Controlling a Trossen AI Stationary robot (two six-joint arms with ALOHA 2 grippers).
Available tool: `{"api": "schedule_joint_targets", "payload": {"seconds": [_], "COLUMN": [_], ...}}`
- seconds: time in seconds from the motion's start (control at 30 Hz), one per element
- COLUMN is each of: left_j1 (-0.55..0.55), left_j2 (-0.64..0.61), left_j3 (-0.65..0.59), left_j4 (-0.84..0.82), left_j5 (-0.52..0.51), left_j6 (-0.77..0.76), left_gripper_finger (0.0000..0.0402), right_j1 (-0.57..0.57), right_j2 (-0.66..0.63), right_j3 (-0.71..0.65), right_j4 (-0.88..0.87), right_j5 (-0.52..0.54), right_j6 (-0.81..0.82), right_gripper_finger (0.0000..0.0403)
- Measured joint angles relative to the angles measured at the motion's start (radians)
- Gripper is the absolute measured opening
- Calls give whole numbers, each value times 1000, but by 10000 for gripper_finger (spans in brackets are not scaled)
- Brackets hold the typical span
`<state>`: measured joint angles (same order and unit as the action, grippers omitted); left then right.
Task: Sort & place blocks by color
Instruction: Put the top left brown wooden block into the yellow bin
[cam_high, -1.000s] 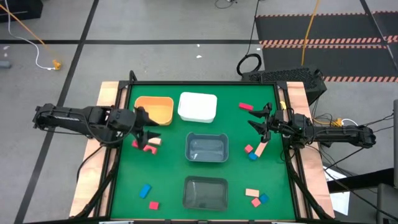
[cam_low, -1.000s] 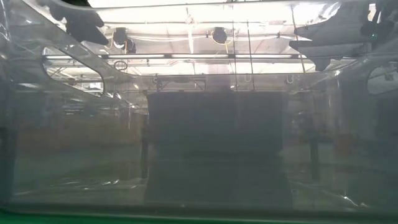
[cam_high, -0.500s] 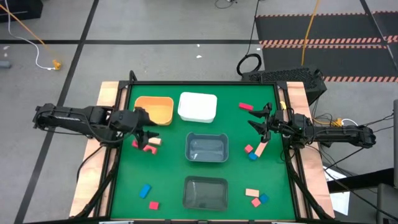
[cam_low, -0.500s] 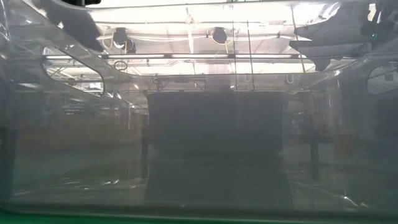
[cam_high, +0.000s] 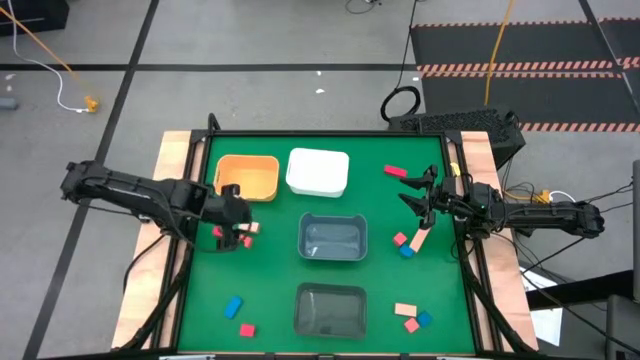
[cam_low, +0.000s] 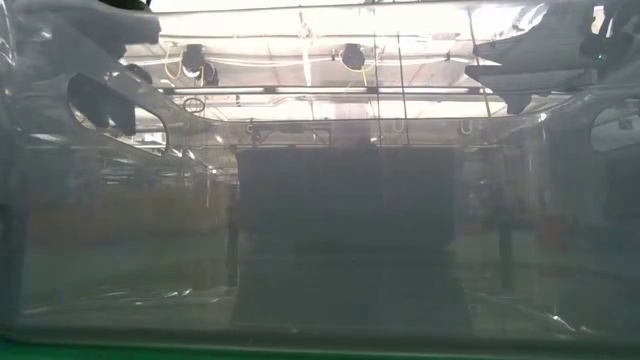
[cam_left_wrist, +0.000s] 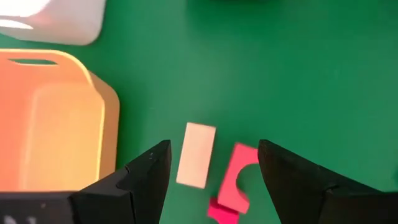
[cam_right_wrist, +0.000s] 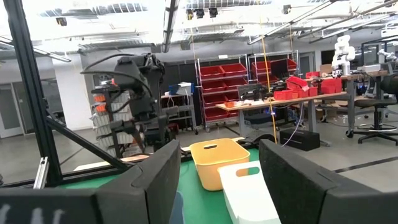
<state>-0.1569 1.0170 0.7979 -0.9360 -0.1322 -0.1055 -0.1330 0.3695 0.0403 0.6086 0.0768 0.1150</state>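
Wooden and small, the blocks should be light, stiff and not fragile, so a pinch across two flat parallel sides is probably the best hold. Nearest to the left gripper (cam_left_wrist: 210, 180), whose fingers (cam_left_wrist: 144, 177) are spread wide, lie a tan bar (cam_left_wrist: 196, 154) and a red notched piece (cam_left_wrist: 239, 177), side by side between the fingertips. On the green mat (cam_high: 270, 290) this small group sits at about nine o'clock, just beside the orange bin (cam_high: 247, 176). The tan bar, being long, is better taken across its narrow width. Compared with one second ago, the left gripper (cam_high: 236, 214) has moved from beside the group to directly over it. Farther off, at about three o'clock, the right gripper (cam_high: 418, 190) waits with its fingers apart and has not changed. More blocks lie near it: a red one (cam_high: 394, 171) and a mixed group (cam_high: 410, 242). Others lie at five and seven o'clock.
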Motion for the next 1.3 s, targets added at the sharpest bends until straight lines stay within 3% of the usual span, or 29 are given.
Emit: {"api": "schedule_joint_targets", "payload": {"seconds": [0.37, 0.83, 1.3], "left_j1": [-2, -4, 43], "left_j2": [119, 251, 422], "left_j3": [-27, -27, -27], "left_j4": [23, 120, 118], "left_j5": [-52, -51, -72], "left_j6": [-9, -275, -411], "left_gripper_finger": [241, 299, 301], "right_j1": [0, 0, 0], "right_j2": [0, 0, 0], "right_j3": [0, 0, 0], "right_j4": [0, -3, -11], "right_j5": [0, 0, 0], "right_j6": [0, 0, 0], "right_gripper_finger": [210, 210, 210]}}
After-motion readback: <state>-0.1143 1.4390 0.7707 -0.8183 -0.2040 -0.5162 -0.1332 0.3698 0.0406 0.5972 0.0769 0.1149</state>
